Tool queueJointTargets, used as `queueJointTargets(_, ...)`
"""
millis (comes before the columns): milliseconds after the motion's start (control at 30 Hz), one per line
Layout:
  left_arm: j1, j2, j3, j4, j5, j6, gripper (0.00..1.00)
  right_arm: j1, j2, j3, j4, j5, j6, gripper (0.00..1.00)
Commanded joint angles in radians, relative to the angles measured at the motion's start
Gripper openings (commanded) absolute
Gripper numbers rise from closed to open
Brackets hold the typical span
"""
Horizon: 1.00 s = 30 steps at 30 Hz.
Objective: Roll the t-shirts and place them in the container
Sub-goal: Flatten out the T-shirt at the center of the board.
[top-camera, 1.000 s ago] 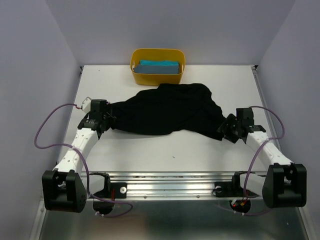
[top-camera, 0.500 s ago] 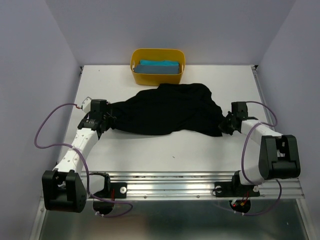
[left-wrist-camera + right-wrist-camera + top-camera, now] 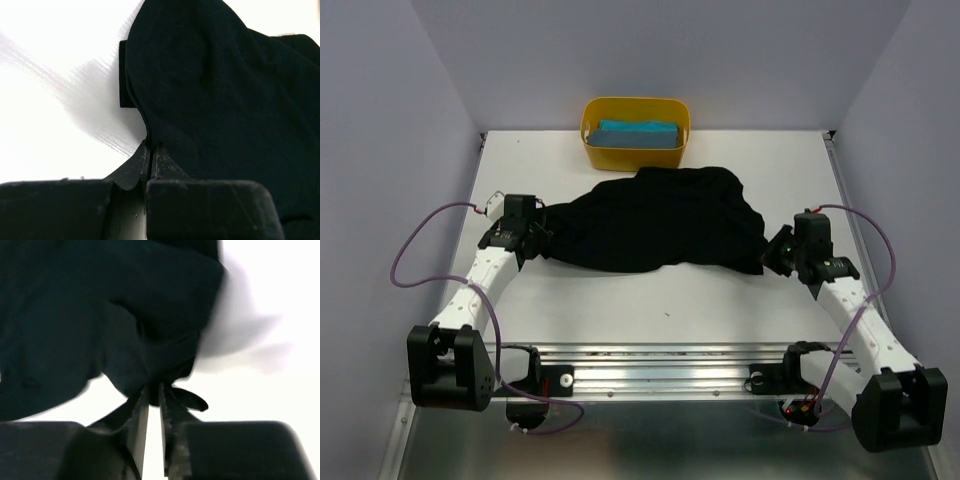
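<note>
The teal tee [image 3: 638, 134] lies as a compact bundle inside the tub [image 3: 620, 158] at the middle of the bench's [image 3: 670, 300] far edge; that one looks finished, though whether it is rolled or only folded I cannot tell. The black tee [image 3: 655, 220] is not rolled; it lies loose and rumpled across the middle of the bench, its far hem close to the tub. The left end effector [image 3: 533, 238] is clamped on the tee's left end, jaws pressed together over a pinch of cloth; the right end effector [image 3: 778, 252] has its jaws nearly together on a fold at the tee's right end. I judge the task about half done; this looks like a two-handed hold for spreading the tee flat; flattening, rolling and probably tubbing it remain.
</note>
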Motion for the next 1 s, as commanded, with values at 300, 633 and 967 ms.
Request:
queueJointTargets(300, 0.002, -0.007, 0.036, -0.005, -0.016, 0.015, 0.00, 0.003, 0.033, 0.043, -0.071, 0.084, 0.015, 0.47)
queueJointTargets(633, 0.002, -0.033, 0.016, 0.001, -0.013, 0.012, 0.00, 0.046, 0.438, 0.238, 0.072, 0.065, -0.130, 0.63)
queueJointTargets(967, 0.002, -0.026, 0.014, -0.002, -0.013, 0.010, 0.00, 0.129, 0.647, 0.315, 0.120, 0.093, -0.157, 0.46)
